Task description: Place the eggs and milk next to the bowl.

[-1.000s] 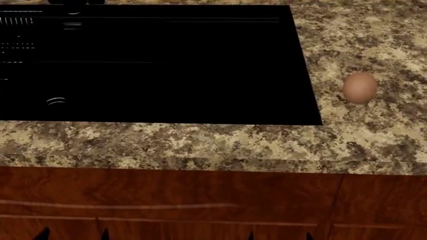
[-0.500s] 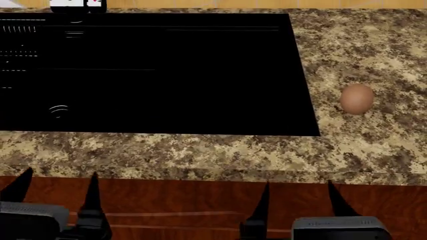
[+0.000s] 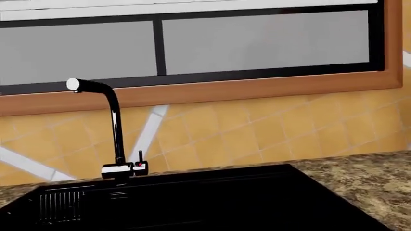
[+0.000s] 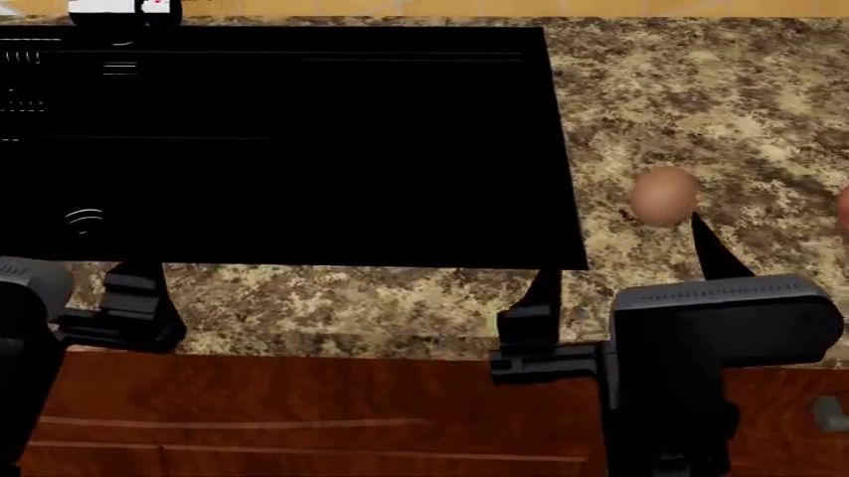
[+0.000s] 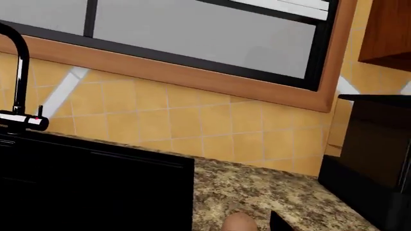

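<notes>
The table (image 4: 743, 89), a speckled granite slab, spans the head view; below its front edge run brown wooden cabinet fronts (image 4: 332, 407). A black sink (image 4: 278, 139) is set into the table and fills most of that view's left and centre. Behind the sink, the left wrist view shows a yellow tiled wall (image 3: 257, 130) and a wood-framed window (image 3: 257, 48). A tall black appliance (image 5: 376, 154) stands on the table at the far right, seen in the right wrist view.

The right tool (image 4: 623, 268) hangs over the table's front edge, right of the sink's near right corner. Its two black fingers (image 4: 538, 308) stand well apart, so it is spread wide and grips nothing. The left tool (image 4: 80, 298) is at the head view's left edge, above the table's front strip. Only one finger shows clearly there, so its opening cannot be told.

A black faucet (image 3: 114, 130) with a curved neck rises behind the sink.

One plain tan-brown egg (image 4: 662, 195) lies on the table just right of the sink, near the tip of the right tool's outer finger and apart from it. A second, reddish egg (image 4: 842, 209) is cut off at the head view's right edge. The milk and the bowl do not appear in any view.
</notes>
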You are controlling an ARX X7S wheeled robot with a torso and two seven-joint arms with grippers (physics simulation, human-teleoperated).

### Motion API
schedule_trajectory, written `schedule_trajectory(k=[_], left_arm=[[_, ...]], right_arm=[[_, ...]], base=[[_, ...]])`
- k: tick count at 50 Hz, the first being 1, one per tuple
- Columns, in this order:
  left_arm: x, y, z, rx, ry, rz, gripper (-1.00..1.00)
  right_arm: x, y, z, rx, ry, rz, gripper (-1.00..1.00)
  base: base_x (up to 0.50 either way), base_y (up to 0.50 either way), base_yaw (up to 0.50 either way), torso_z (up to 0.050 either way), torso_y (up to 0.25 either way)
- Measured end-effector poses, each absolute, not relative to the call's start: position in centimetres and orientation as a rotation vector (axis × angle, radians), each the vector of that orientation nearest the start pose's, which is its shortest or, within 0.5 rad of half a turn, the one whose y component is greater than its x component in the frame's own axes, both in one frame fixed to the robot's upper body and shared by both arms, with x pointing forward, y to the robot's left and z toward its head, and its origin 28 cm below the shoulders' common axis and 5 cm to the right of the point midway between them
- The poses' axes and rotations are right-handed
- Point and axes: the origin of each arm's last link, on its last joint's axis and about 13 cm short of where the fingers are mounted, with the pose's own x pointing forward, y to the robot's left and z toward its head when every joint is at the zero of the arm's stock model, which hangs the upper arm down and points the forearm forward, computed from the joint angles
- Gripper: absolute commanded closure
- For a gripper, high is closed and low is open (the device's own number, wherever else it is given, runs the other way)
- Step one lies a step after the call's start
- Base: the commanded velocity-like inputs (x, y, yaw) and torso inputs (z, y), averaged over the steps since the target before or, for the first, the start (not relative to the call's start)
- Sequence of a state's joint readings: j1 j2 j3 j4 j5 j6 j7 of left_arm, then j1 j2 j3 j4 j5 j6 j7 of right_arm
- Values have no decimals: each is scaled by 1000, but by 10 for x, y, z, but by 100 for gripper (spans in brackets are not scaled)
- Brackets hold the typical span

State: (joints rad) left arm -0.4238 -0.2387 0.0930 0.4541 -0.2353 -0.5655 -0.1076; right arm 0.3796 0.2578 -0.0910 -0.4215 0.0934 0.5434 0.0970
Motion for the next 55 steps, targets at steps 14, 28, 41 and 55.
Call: schedule_trajectory(k=[14, 28, 41, 55], left_arm=[[267, 221, 175, 61, -294, -85, -100], [266, 218, 174, 52, -297, -104, -100], [265, 219, 174, 50, -303, -99, -100], [264, 220, 176, 48, -313, -95, -100]], right_arm=[[262, -133, 162, -188, -259, -32, -100], [259, -135, 162, -200, -255, -38, -100], [259, -129, 159, -201, -243, -7, -100], [256, -127, 159, -202, -236, 9, -100]], base=[[0, -500, 0, 0, 0], [0, -393, 0, 0, 0], [423, 0, 0, 0, 0], [500, 0, 0, 0, 1]])
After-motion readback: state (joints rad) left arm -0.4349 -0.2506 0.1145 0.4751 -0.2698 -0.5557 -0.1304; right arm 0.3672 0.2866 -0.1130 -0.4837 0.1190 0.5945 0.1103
